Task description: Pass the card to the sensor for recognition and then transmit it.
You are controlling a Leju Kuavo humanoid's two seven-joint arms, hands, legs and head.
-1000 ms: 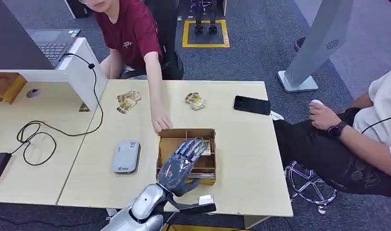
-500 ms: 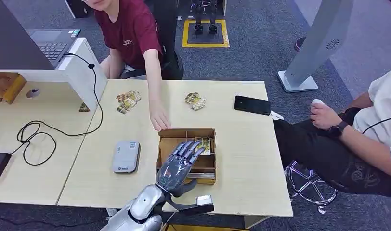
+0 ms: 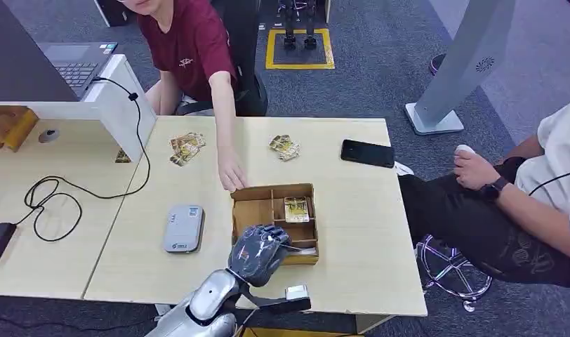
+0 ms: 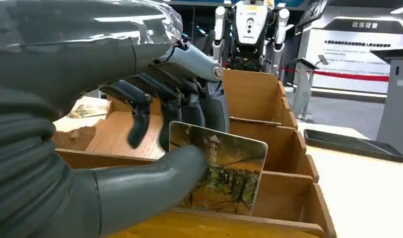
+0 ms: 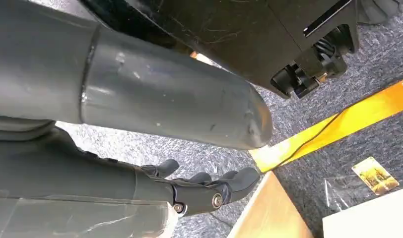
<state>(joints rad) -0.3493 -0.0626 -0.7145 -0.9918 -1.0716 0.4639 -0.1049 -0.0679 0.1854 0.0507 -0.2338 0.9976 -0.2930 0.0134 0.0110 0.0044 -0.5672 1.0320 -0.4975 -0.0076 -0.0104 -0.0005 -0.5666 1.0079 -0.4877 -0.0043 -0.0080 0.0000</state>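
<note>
While the wooden divided box (image 3: pixel 273 210) sits on the light table (image 3: pixel 352 232), a person's hand (image 3: pixel 232 175) rests at its far left corner. At its near edge the left hand (image 3: pixel 257 253) pinches an upright card (image 4: pixel 222 171) between thumb and fingers. Left of the box lies the grey sensor (image 3: pixel 183 228). The right hand (image 5: pixel 199 191) hangs with fingers apart.
</note>
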